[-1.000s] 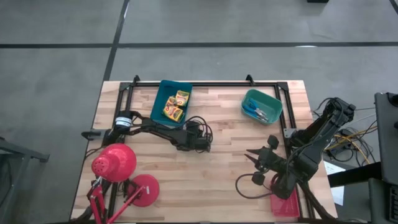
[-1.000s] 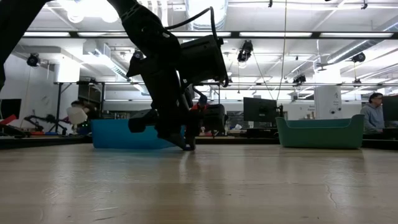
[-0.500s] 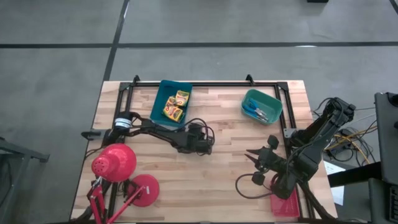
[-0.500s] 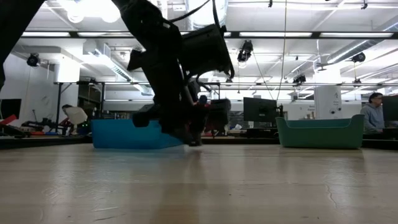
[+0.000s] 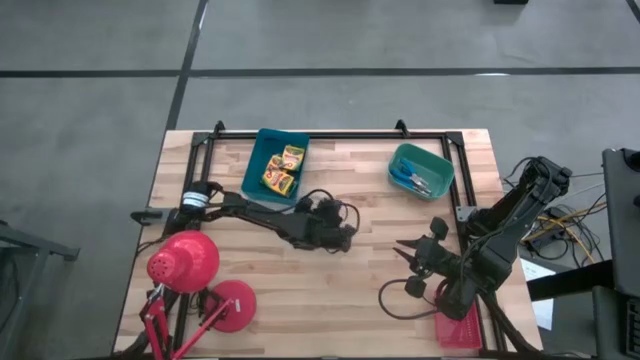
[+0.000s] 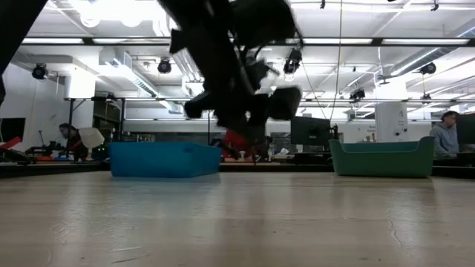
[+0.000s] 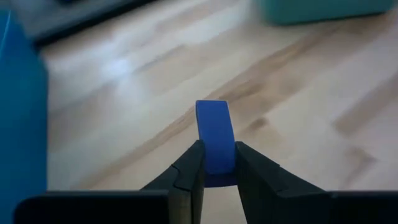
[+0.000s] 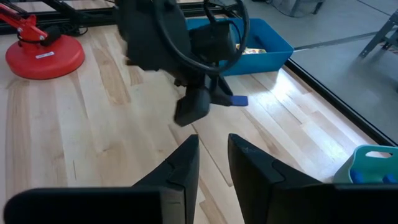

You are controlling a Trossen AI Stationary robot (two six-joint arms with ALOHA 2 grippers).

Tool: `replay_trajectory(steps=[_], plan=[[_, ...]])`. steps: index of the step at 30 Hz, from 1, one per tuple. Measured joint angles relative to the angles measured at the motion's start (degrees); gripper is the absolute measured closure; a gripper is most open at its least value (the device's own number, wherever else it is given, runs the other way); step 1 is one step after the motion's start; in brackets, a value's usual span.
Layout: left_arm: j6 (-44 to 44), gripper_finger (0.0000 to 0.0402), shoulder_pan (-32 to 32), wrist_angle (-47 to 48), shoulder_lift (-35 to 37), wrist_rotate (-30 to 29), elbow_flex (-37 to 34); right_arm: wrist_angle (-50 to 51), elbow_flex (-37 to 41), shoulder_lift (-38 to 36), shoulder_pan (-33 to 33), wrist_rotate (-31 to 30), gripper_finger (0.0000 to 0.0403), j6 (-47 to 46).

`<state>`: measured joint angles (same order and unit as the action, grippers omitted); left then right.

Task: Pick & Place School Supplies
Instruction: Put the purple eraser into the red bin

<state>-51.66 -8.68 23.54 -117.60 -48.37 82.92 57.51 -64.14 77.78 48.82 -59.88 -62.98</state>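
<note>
My left gripper (image 5: 345,240) hangs over the middle of the table, shut on a small blue flat piece (image 7: 214,134), which also shows in the right wrist view (image 8: 239,99). Yellow crayon boxes (image 5: 283,170) lie in the blue tray (image 5: 262,150) at the far side. Blue-handled scissors (image 5: 410,180) lie in the teal tray (image 5: 440,165). My right gripper (image 5: 405,250) waits open above the near right part of the table, nothing between its fingers (image 8: 186,162). My left gripper pinches the blue piece between its two fingers at the piece's near end (image 7: 216,167). The rest of it sticks out beyond the fingertips. The fingers slant down from the table's left. The piece is lifted clear of the table.
A red desk lamp (image 5: 185,262) with its round base (image 5: 232,305) stands at the near left. A red tray (image 5: 458,328) sits at the near right corner. A black frame (image 5: 330,135) runs along the far edge. Bare wood lies between the arms.
My left gripper has risen off the table top and gone a little toward the table's right edge, rolling about its own line as it went. It has stayed shut on the blue piece, which is now clear of the table.
</note>
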Motion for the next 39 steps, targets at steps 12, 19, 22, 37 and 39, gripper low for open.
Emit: replay_trajectory(steps=[12,19,22,37,39], plan=[[29.1,0.0321,-8.4,-4.3,0.1,-8.9,5.1,0.0,0.0,0.0,0.0,0.0,0.0332,0.0],[39.7,0.0321,-9.9,-6.2,0.1,-9.8,5.3,-0.1,0.0,0.0,0.0,0.0,0.0321,0.0],[41.3,0.0321,-10.9,-6.3,0.1,-9.3,6.5,-0.1,0.0,0.0,0.0,0.0,0.0319,0.0],[43.8,0.0321,-14.3,-2.9,6.5,4.4,10.6,-0.9,0.0,0.0,0.0,0.0,0.0333,0.0],[42.7,0.0321,-14.3,-1.6,7.6,5.4,10.6,-1.0,0.0,0.0,0.0,0.0,0.0330,0.0]])
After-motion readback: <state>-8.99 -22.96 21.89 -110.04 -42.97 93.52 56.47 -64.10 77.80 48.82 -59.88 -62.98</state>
